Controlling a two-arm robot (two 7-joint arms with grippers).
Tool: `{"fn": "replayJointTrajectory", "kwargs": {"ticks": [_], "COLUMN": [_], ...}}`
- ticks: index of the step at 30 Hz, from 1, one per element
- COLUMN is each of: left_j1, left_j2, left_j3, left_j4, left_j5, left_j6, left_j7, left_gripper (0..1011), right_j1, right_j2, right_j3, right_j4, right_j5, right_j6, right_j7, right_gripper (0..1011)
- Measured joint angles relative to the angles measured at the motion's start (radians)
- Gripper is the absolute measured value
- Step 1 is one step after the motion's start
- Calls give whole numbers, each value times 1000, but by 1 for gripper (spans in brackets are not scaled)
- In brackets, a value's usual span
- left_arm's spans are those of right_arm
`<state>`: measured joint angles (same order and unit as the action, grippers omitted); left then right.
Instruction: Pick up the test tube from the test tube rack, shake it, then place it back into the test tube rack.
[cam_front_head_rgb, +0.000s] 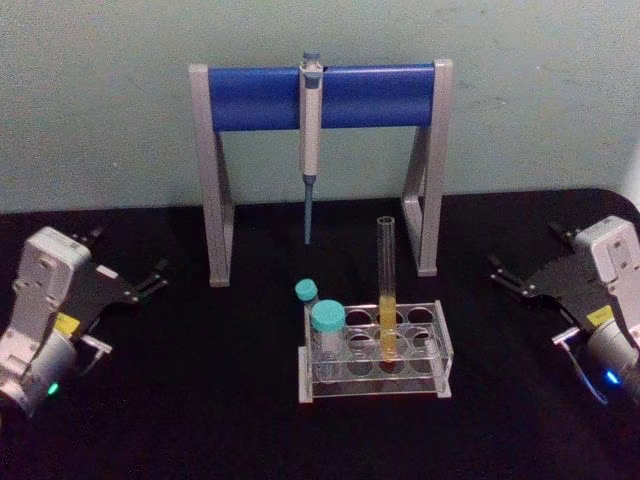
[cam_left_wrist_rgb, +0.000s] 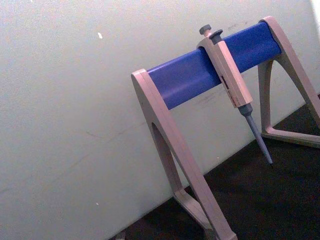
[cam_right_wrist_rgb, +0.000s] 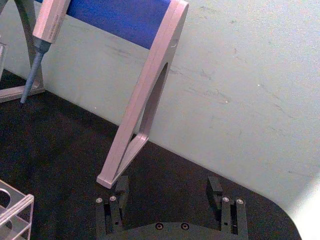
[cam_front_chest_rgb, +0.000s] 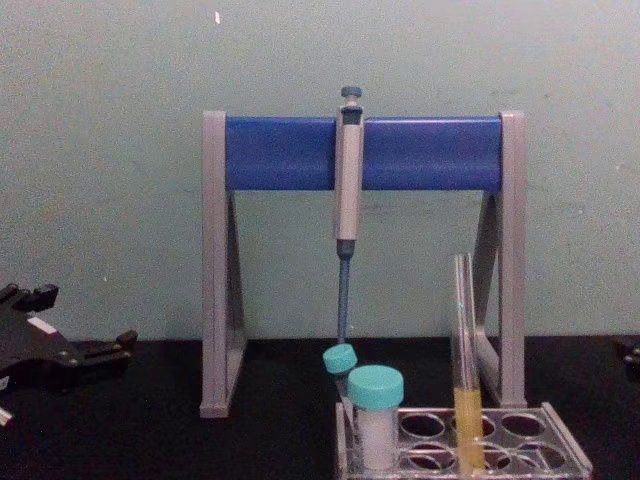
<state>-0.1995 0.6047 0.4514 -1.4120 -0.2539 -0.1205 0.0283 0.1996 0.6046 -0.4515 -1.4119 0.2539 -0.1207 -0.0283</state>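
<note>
The test tube (cam_front_head_rgb: 386, 290) stands upright in the test tube rack (cam_front_head_rgb: 441, 350); left end effector (cam_front_head_rgb: 158, 280) and right end effector (cam_front_head_rgb: 497, 273) flank it, fingers spread, empty.

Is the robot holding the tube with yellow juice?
No, the test tube stands in the test tube rack, away from the left gripper and right gripper.

Left gripper (cam_front_chest_rgb: 122, 345) well above table (cam_front_chest_rgb: 150, 440); test tube (cam_front_chest_rgb: 466, 400) stands upright in test tube rack (cam_front_chest_rgb: 565, 455), well to its right, apart.
</note>
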Motion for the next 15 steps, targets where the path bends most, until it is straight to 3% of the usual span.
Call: {"fn": "replayJointTrajectory", "kwargs": {"ticks": [15], "left_j1": [0], "left_j2": [0], "left_j3": [0], "left_j4": [0], "left_j5": [0], "left_j6": [0], "left_j7": [0], "left_gripper": [1010], "right_j1": [0], "right_j2": [0], "right_j3": [0], "right_j4": [0], "right_j5": [0], "right_j6": [0], "right_j7": [0], "right_gripper": [1000]}}
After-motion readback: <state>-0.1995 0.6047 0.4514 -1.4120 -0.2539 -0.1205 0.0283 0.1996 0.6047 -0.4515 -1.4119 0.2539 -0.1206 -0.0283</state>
